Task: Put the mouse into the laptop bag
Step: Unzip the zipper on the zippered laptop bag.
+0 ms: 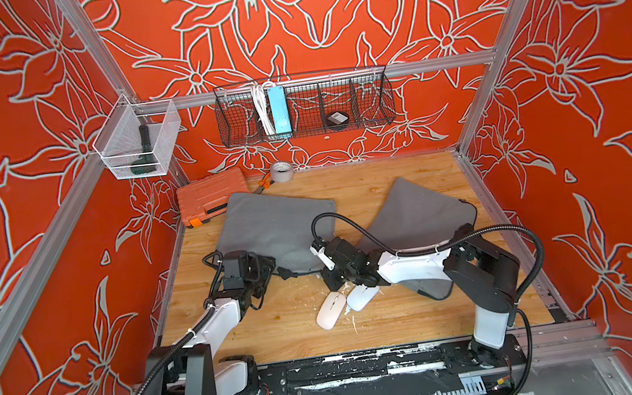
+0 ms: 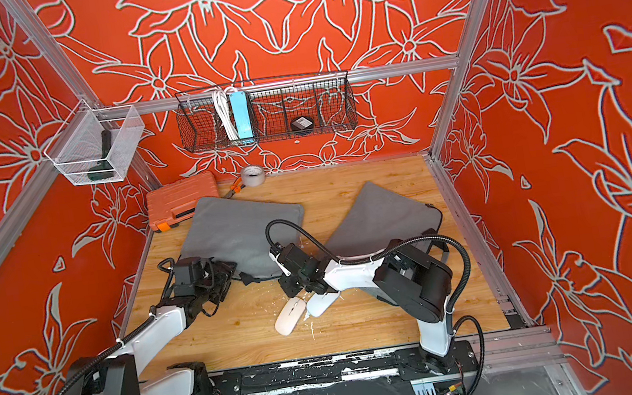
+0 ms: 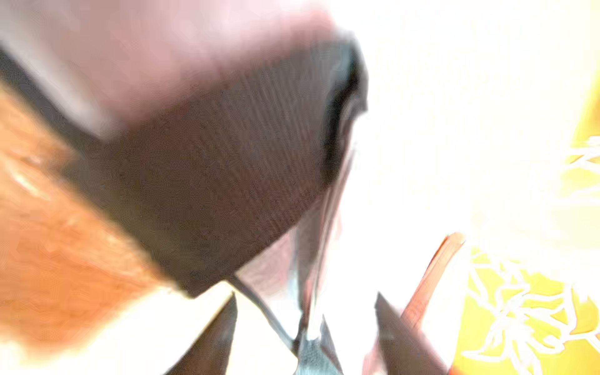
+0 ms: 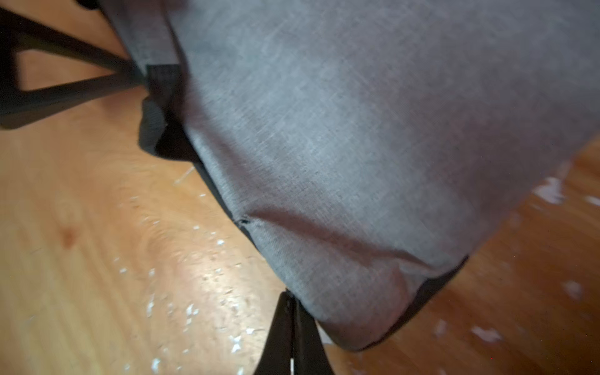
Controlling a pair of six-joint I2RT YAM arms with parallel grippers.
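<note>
A light wooden tabletop (image 1: 266, 331) is enclosed by red walls (image 1: 13, 207) patterned with pale flower outlines. A flat grey fabric laptop bag (image 1: 276, 225) is laid toward the left, and a second grey bag (image 1: 416, 209) to the right is partly covered by the right arm (image 1: 412, 269). Two white oval computer mice (image 1: 332, 309) are seen side by side on the bare wood in front of the bags, outside both and just beside the right gripper (image 4: 290, 302). That gripper's fingers are pressed together at the near corner of the first bag; whether fabric is caught between them cannot be told. The left gripper (image 3: 306, 297) is spread wide at the same bag's near edge, though its wrist view is blurred and overexposed. The bag's mouth, it is judged, has yet to be held open. Only the upper layer should be pinched near the black zip tab (image 1: 287, 272) and lifted, so that a gap is kept while one mouse is taken by its sides and slid in low. The smooth shell may be squeezed out of a hurried grip.
</note>
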